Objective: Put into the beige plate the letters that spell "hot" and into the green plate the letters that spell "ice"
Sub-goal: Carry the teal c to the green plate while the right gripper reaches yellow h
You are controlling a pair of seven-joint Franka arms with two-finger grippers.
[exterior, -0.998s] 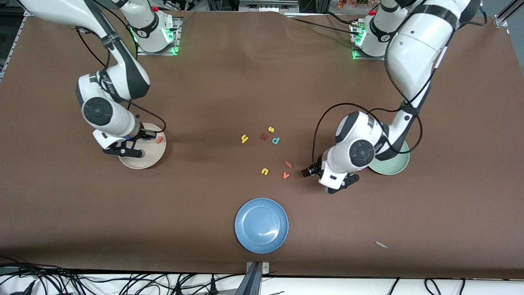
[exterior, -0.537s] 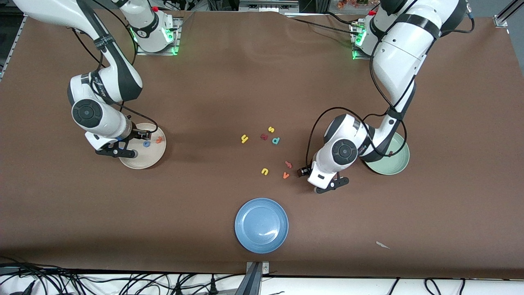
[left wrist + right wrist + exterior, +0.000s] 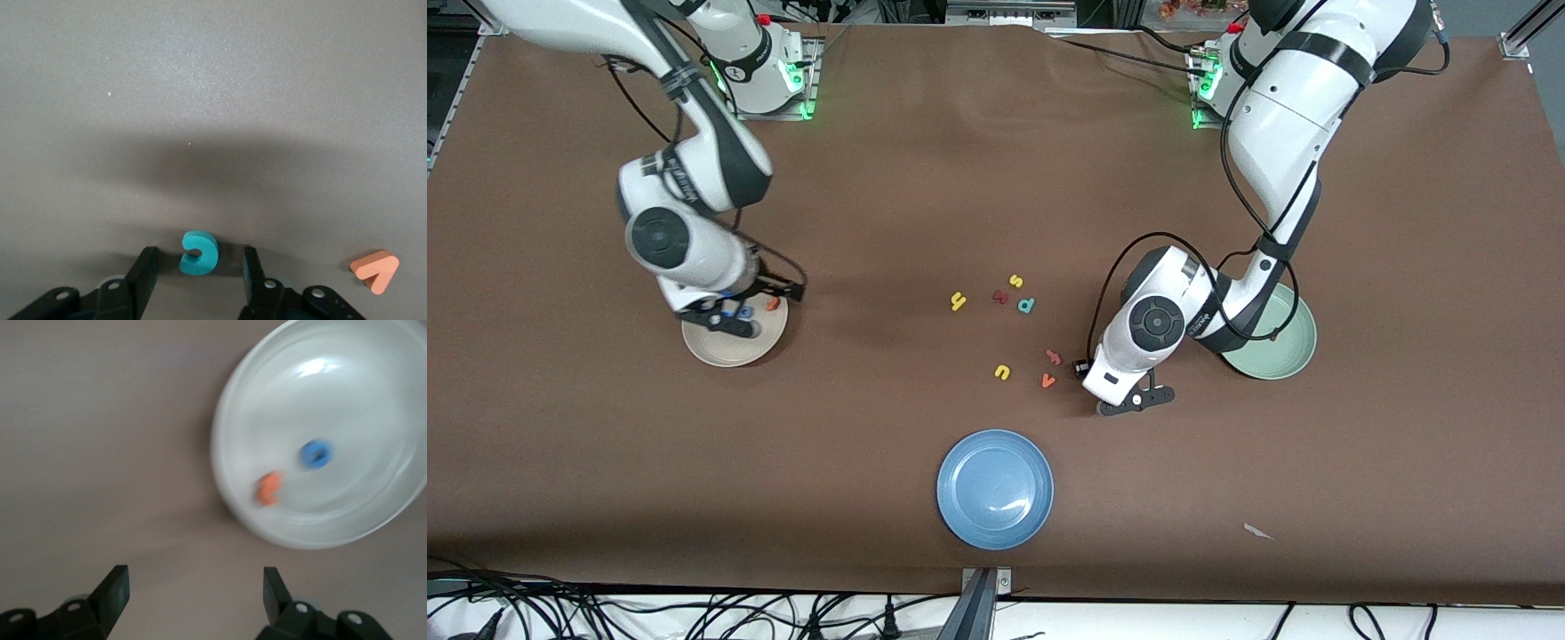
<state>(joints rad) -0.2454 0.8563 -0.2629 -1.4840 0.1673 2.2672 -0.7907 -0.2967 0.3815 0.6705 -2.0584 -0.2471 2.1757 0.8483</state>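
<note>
Where letters read clearly on the brown cloth (image 3: 925, 160): yellow h (image 3: 958, 302), at nine o'clock of dark red k (image 3: 1000, 297); yellow s (image 3: 1016, 281) at one o'clock of it, teal p (image 3: 1026, 306) at four. Lower down, yellow u (image 3: 1002, 372) and orange v (image 3: 1048, 381).

Left gripper (image 3: 198, 257) low over the cloth near the v, fingers (image 3: 148, 267) apart, straddling teal c (image 3: 199, 253) without touching.

Right gripper (image 3: 195, 579) wide apart, empty, over the beige plate (image 3: 711, 351); blue o (image 3: 315, 453) and orange t (image 3: 269, 488) in it.

Green plate (image 3: 1280, 360) at three o'clock of the cluster, blue plate (image 3: 996, 489) at six. Green lights at both bases; cables along the front edge.
</note>
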